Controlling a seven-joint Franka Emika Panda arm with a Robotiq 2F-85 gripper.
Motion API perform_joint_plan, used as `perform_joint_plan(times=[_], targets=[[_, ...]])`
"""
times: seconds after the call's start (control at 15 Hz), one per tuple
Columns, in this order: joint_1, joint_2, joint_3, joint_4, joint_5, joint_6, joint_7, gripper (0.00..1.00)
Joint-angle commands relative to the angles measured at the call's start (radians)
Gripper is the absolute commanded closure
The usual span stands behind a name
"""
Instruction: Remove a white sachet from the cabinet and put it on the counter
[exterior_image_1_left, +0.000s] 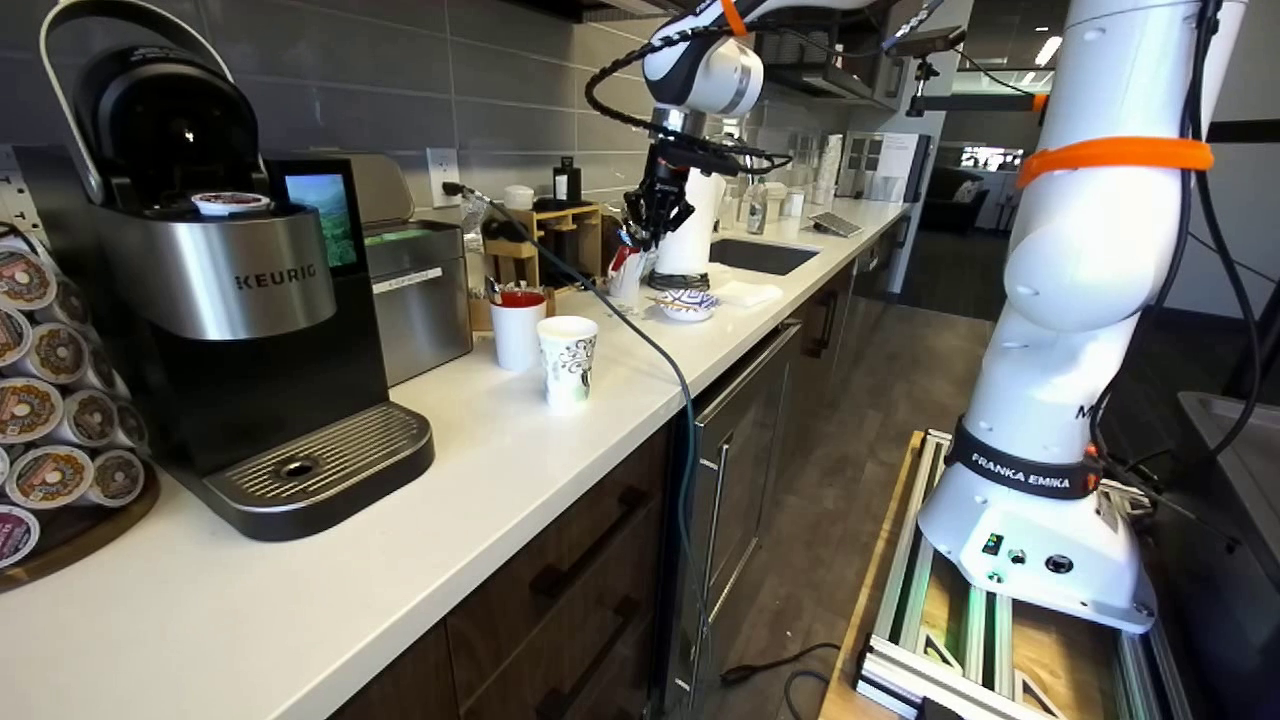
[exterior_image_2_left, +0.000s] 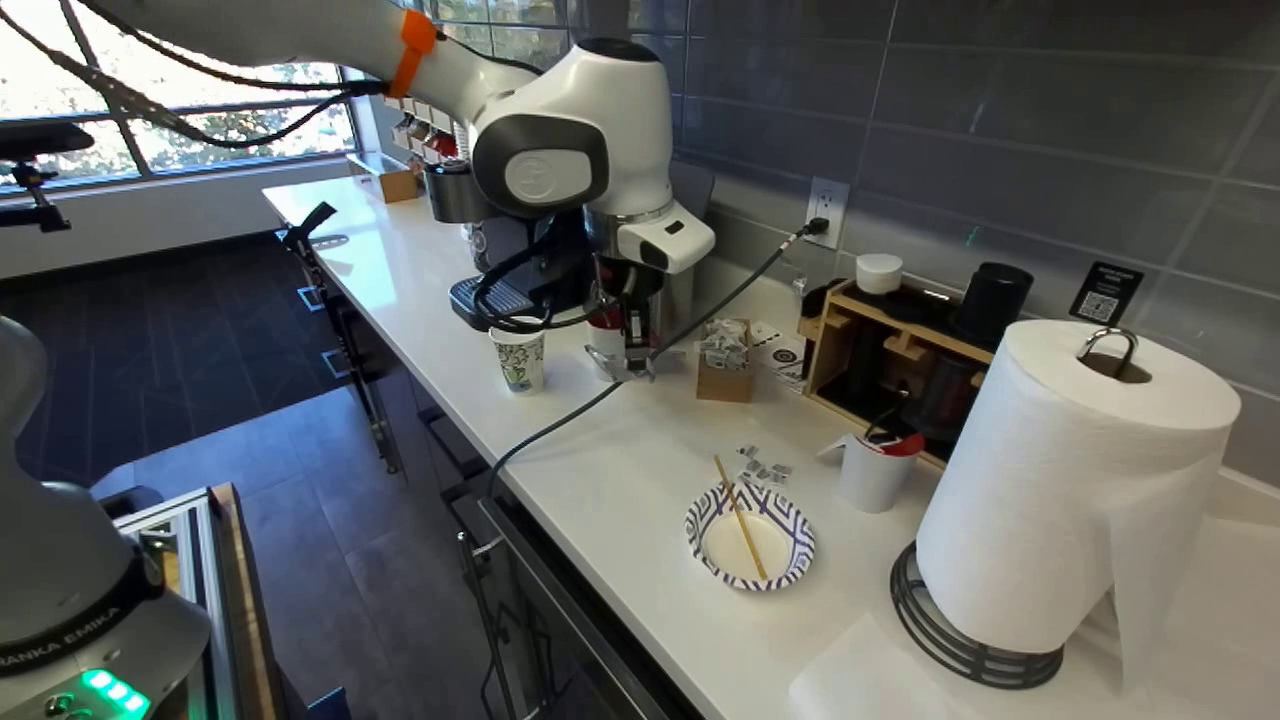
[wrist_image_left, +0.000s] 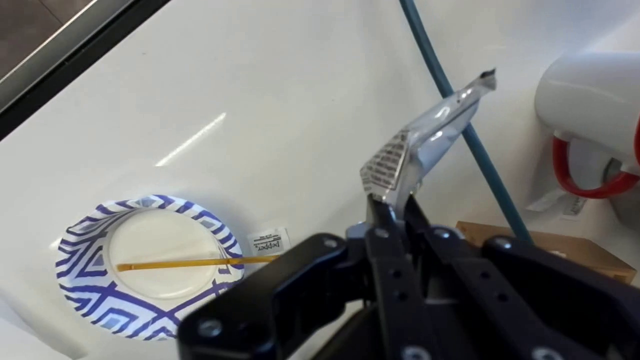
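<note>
My gripper is shut on a white sachet with printed text and a shiny surface. The sachet sticks out beyond the fingertips, above the white counter. In an exterior view, my gripper hangs low over the counter, with the pale sachet at its tips. The gripper also shows in an exterior view, where the sachet is hard to make out. The counter runs along the wall. The dark lower edge of the high cabinet shows at the top; its inside is hidden.
A teal cord crosses the counter under the sachet. Nearby stand a paper cup, a white-and-red mug and a small box of packets. A patterned bowl, pepper packets and a paper towel roll are farther along.
</note>
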Motion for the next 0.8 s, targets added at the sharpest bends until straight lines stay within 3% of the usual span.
perform_joint_plan(times=[0.0, 0.07, 0.4, 0.6, 0.67, 0.73], targets=[[0.017, 0.086, -0.005, 0.072, -0.061, -0.018, 0.100, 0.83], [0.019, 0.097, -0.008, 0.082, -0.067, -0.024, 0.114, 0.65], [0.019, 0.084, -0.020, 0.077, -0.076, -0.036, 0.164, 0.28], [0.001, -0.013, -0.009, -0.007, -0.031, -0.059, 0.006, 0.06], [-0.004, -0.053, -0.007, -0.043, -0.025, -0.082, -0.072, 0.01], [0.008, 0.044, -0.013, 0.047, -0.046, -0.049, 0.026, 0.16]])
